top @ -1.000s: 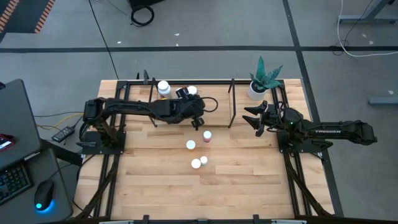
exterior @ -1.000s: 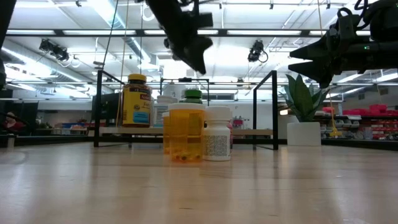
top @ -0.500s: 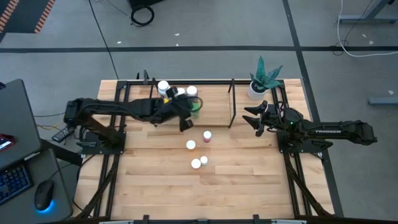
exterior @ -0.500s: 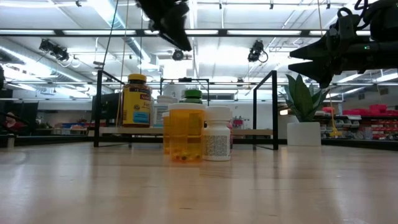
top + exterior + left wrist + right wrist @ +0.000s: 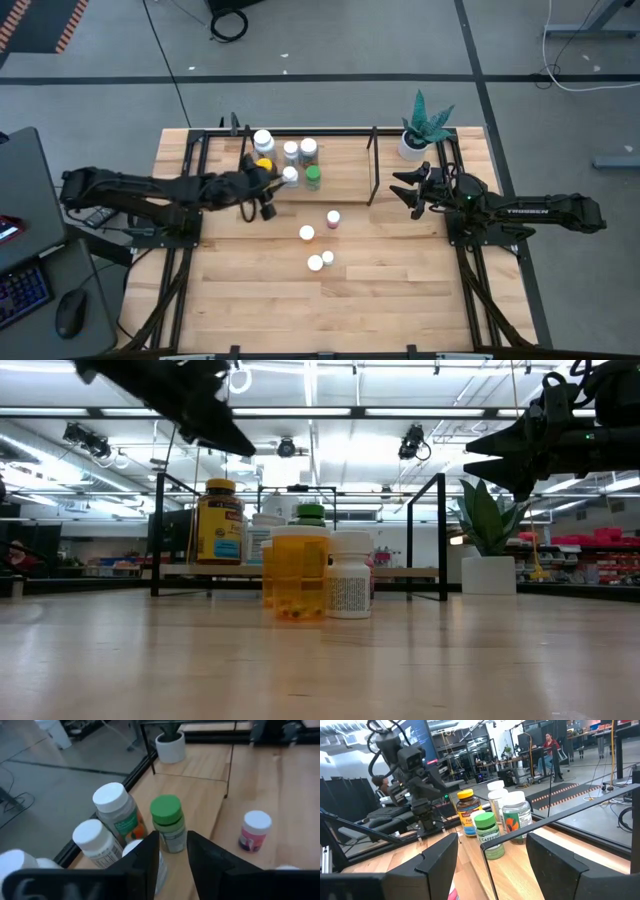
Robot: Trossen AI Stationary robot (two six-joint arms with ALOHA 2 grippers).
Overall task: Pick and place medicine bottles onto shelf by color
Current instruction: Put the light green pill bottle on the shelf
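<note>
High view showed the left pincer point(image 5: 262, 200) at the front edge of the shelf point(image 5: 345, 172), its two fingers set a little apart with nothing between them. On the shelf board five medicine bottles were grouped toward its left end: a large white-capped one point(image 5: 263, 140) at the back, a yellow-capped amber one point(image 5: 263, 164), two white-capped ones side by side point(image 5: 291, 149) and point(image 5: 309, 146), and a green-capped bottle point(image 5: 313, 177) nearest the front; a further small white cap point(image 5: 289, 175) sat just beside the green one. The right half of the board, up to the black upright, lay bare. Four bottles stood on the table point(image 5: 400, 290) in front of the shelf: a pinkish one point(image 5: 333, 217), a white-capped one point(image 5: 307, 233), and a touching pair point(image 5: 320, 261) nearer the front. Open wood surrounded them on all sides. The right pincer point(image 5: 400, 187) hung wide open and empty beside the shelf's right end, near the potted plant point(image 5: 415, 135) at the back corner
</note>
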